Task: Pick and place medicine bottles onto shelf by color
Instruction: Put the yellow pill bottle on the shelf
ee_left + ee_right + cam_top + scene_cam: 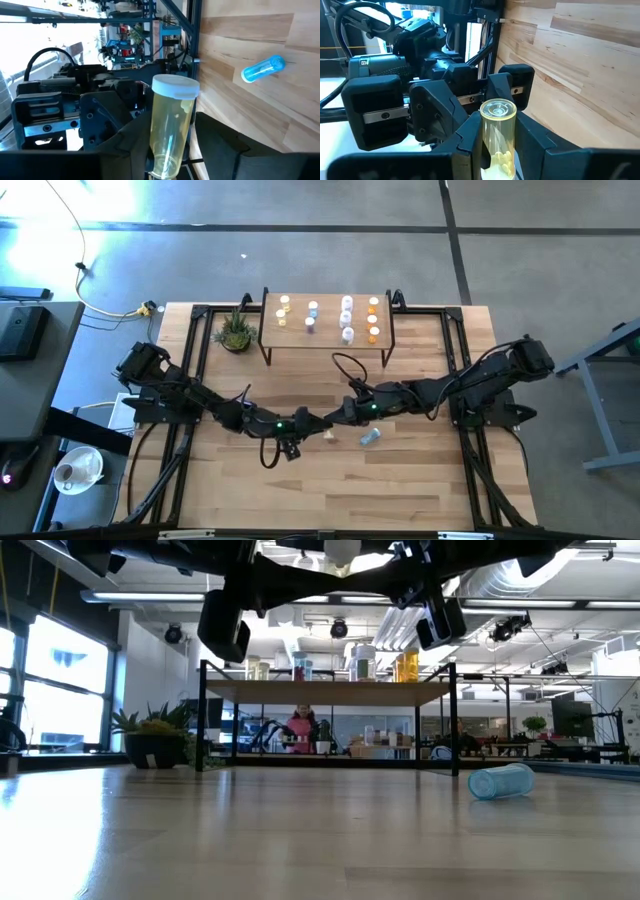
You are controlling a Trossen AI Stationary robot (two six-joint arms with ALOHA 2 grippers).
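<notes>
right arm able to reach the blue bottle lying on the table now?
Probably not yet: the right gripper is shut on a yellow white-capped bottle, left gripper at it too. Nothing else blocks the blue plastic bottle.

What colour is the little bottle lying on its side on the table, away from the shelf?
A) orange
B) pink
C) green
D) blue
D: the blue bottle lies on its side on the bare wood table, well in front of the shelf; it also shows tipped over in the low view and the left wrist view.
</notes>
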